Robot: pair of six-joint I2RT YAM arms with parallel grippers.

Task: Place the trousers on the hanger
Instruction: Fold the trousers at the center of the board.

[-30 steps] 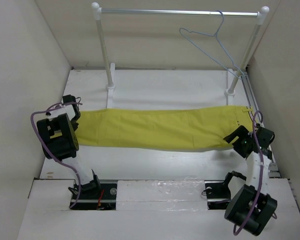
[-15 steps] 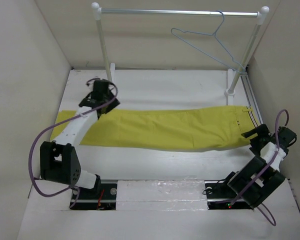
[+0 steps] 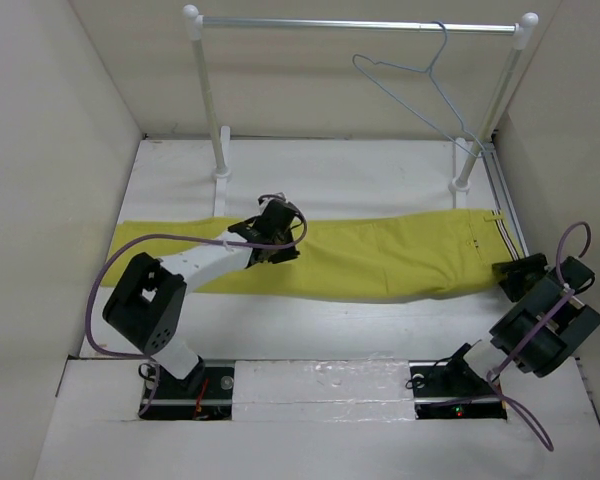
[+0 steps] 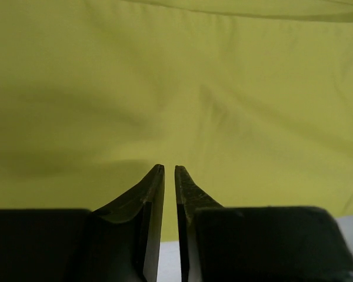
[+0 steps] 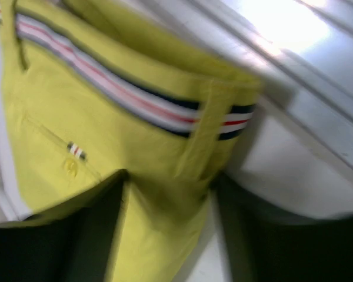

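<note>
The mustard-yellow trousers (image 3: 380, 255) lie flat across the table, legs to the left and striped waistband (image 5: 135, 97) at the right. My left gripper (image 3: 275, 240) hovers low over the legs; in its wrist view the left gripper (image 4: 169, 167) is shut to a thin slit with nothing in it, and yellow cloth (image 4: 182, 88) fills the view. My right gripper (image 3: 510, 272) sits at the waistband's near corner. In its wrist view the right gripper (image 5: 170, 176) stands open with the cloth corner (image 5: 165, 211) between the fingers. The pale blue wire hanger (image 3: 420, 85) hangs from the rail at the back right.
A silver rail (image 3: 360, 24) on two white posts (image 3: 208, 100) spans the back of the table. Beige walls close in on the left (image 3: 50, 150) and right (image 3: 580, 150). A metal track (image 5: 317, 88) runs along the right edge beside the waistband.
My left arm swung from the trouser hem at the far left, past the back, to over the middle of the legs. The right arm moved right to the waistband's near corner. The hanger sways.
</note>
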